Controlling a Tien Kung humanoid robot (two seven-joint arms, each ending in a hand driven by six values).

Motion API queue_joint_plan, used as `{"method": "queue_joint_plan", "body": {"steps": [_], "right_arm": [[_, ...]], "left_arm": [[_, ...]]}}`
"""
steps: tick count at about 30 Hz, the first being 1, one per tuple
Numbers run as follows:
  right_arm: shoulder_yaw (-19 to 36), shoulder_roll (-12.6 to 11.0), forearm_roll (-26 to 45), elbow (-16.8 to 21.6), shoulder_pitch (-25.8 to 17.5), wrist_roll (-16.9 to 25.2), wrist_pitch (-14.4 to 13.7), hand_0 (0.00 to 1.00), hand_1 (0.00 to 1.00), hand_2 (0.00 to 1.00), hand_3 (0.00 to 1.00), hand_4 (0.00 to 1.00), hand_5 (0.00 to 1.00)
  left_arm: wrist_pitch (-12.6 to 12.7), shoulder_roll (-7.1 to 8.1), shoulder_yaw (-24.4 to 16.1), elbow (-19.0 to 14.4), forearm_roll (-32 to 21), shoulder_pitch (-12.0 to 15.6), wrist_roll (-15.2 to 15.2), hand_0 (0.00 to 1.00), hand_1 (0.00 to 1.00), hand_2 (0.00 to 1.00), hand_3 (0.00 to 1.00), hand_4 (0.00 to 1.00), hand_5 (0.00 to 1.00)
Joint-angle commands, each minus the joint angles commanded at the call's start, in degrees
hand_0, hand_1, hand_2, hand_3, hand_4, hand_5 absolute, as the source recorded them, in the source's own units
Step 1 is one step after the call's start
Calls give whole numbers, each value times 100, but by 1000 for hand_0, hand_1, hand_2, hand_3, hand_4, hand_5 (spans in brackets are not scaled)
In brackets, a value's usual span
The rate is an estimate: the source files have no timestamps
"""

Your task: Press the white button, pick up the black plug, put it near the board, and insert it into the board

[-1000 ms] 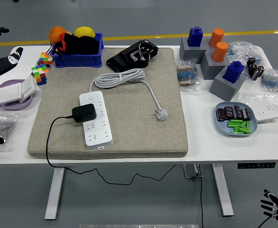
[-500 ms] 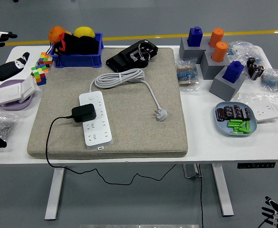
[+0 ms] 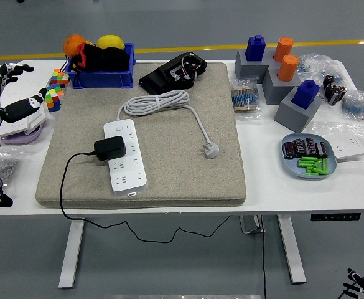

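Observation:
A white power strip (image 3: 129, 171) lies on the grey mat (image 3: 188, 168), left of centre. A black plug (image 3: 110, 148) sits on the strip's left side, and its black cord (image 3: 63, 187) runs off the mat's front edge. The strip's white button (image 3: 119, 129) is near its far end. My left hand (image 3: 14, 90) is white with dark fingertips. It hovers over the table's left edge with its fingers spread, holding nothing, well left of the strip. My right hand (image 3: 361, 288) shows only as a sliver in the bottom right corner, below the table.
A purple plate (image 3: 20, 136) with a white switch lies under my left hand, with colour cubes (image 3: 56, 87) beside it. Behind are a blue bin (image 3: 101, 80) of fruit and a black device (image 3: 174, 73). A white coiled cable (image 3: 163, 103) lies on the mat. Grey blocks (image 3: 297, 109) and a blue dish (image 3: 309, 156) stand at the right.
My left arm has swung in from the left edge and now reaches over the purple plate. My right hand has sunk lower in the bottom right corner. The plug and strip have not moved.

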Motion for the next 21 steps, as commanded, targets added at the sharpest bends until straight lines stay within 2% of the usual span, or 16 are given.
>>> {"method": "queue_joint_plan", "body": {"steps": [21], "right_arm": [[52,24,-25,0,101,0,-2,722,607,554,659,739,493]], "left_arm": [[33,-63,-49,-148,-35,-46,-56,746,761,728,591,772,2]]}}
